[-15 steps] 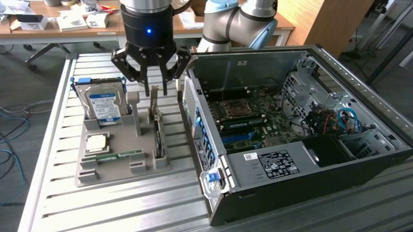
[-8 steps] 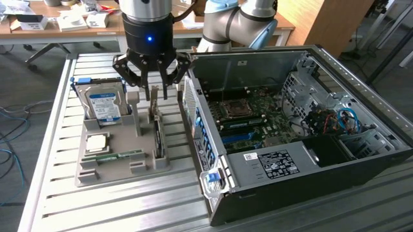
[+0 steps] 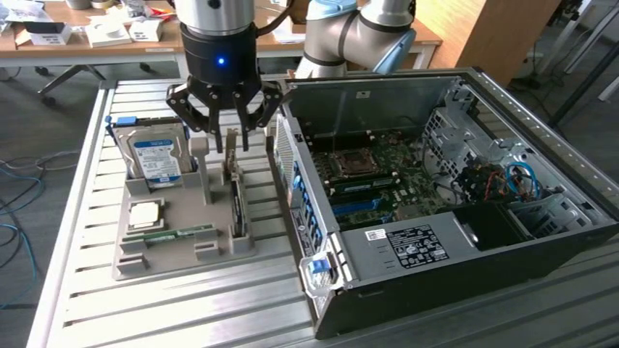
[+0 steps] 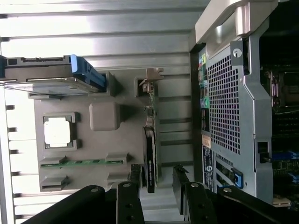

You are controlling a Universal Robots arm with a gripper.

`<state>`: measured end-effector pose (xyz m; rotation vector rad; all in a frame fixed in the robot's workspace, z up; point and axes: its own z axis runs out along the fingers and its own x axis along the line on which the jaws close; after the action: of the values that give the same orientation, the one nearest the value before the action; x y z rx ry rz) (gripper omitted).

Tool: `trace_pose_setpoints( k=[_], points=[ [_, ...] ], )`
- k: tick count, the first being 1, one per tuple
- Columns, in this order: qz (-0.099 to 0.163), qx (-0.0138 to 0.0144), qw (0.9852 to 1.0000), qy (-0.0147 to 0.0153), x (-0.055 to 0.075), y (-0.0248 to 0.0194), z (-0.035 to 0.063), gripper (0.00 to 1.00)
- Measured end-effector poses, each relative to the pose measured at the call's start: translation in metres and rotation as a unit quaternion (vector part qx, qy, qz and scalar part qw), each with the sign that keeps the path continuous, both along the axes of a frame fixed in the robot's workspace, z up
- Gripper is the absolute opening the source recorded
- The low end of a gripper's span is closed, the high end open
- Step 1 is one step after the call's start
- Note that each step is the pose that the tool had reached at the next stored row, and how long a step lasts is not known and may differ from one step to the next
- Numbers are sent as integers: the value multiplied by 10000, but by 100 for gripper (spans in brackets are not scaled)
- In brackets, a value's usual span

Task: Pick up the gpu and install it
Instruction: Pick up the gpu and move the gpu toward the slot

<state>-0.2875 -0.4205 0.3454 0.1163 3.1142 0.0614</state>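
The gpu (image 3: 235,197) is a thin dark card standing on its edge in a slot of the grey holder tray (image 3: 164,255), beside the open computer case (image 3: 435,196). My gripper (image 3: 227,141) hangs over the card, nearer its middle than its metal bracket. It is open and holds nothing. In the wrist view the gpu (image 4: 150,154) runs straight into the gap of the gripper (image 4: 157,182), with one black finger on each side of its end and not touching it.
The same tray holds a silver hard drive with a blue label (image 3: 155,156), a square processor (image 3: 145,212) and a green memory stick (image 3: 179,233). The case's perforated back wall (image 4: 229,102) stands close beside the card. Everything rests on a slatted metal table (image 3: 193,312).
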Motion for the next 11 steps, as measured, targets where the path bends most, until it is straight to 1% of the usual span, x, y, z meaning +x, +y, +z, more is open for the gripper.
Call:
trace_pose_setpoints(
  k=[6, 9, 11],
  points=[
    [-1, 0, 10000, 0, -2, 1, -107, 42],
    [-1, 0, 10000, 1, -2, 1, -119, 42],
    [-1, 0, 10000, -1, -2, 1, -145, 42]
  ],
)
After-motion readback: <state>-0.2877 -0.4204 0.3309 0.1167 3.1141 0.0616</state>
